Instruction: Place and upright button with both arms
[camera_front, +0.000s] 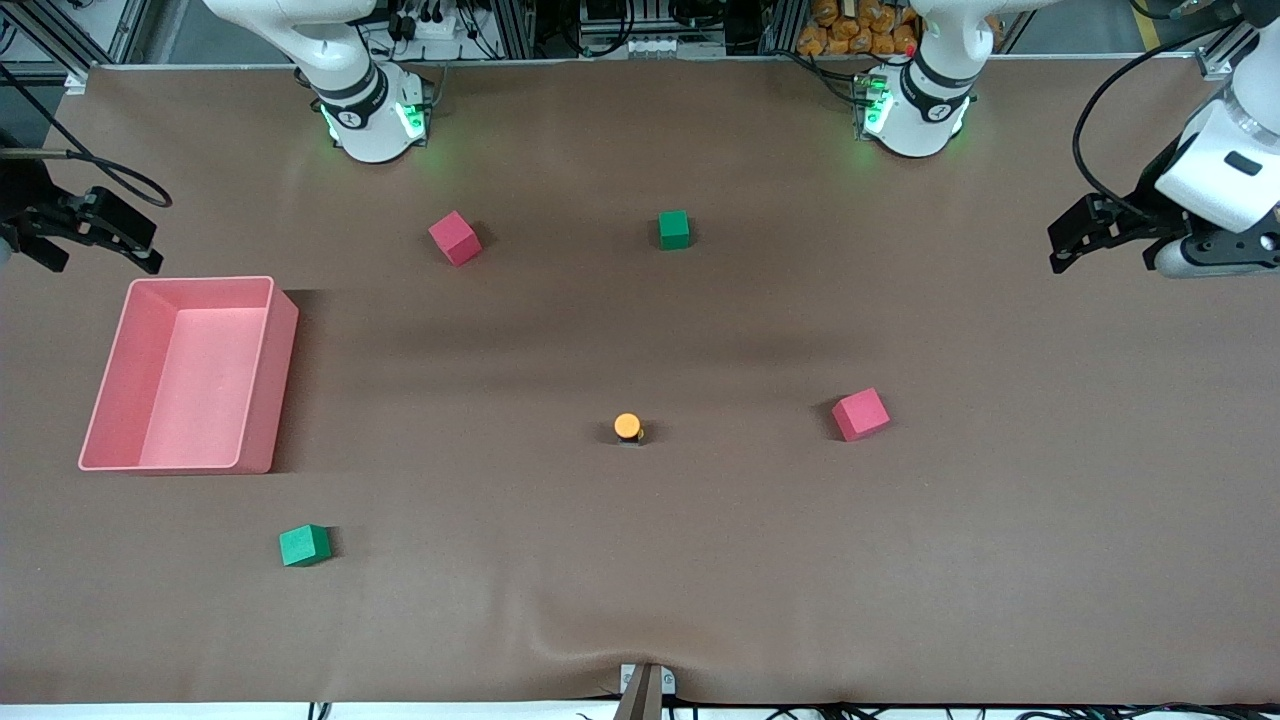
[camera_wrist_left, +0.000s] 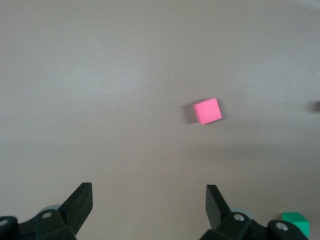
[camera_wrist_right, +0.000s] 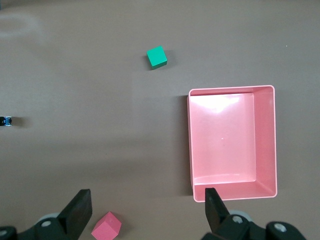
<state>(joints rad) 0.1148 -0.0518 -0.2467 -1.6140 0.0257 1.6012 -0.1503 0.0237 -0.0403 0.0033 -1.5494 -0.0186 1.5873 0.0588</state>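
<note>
The button (camera_front: 627, 427) stands upright mid-table, its orange cap up on a short black body. It shows only as a small dark shape at the edge of the right wrist view (camera_wrist_right: 5, 121) and of the left wrist view (camera_wrist_left: 317, 106). My left gripper (camera_front: 1062, 245) is open and empty in the air over the left arm's end of the table; its fingers (camera_wrist_left: 80, 202) frame bare table. My right gripper (camera_front: 150, 245) is open and empty in the air over the right arm's end, next to the pink tray (camera_front: 255, 380). Both grippers are far from the button.
One red cube (camera_front: 860, 414) (camera_wrist_left: 207, 110) lies beside the button toward the left arm's end. Another red cube (camera_front: 455, 238) (camera_wrist_right: 106, 226) and a green cube (camera_front: 674, 229) (camera_wrist_left: 295, 222) lie nearer the bases. A second green cube (camera_front: 304, 545) (camera_wrist_right: 157, 57) lies nearer the front camera than the tray (camera_wrist_right: 265, 90).
</note>
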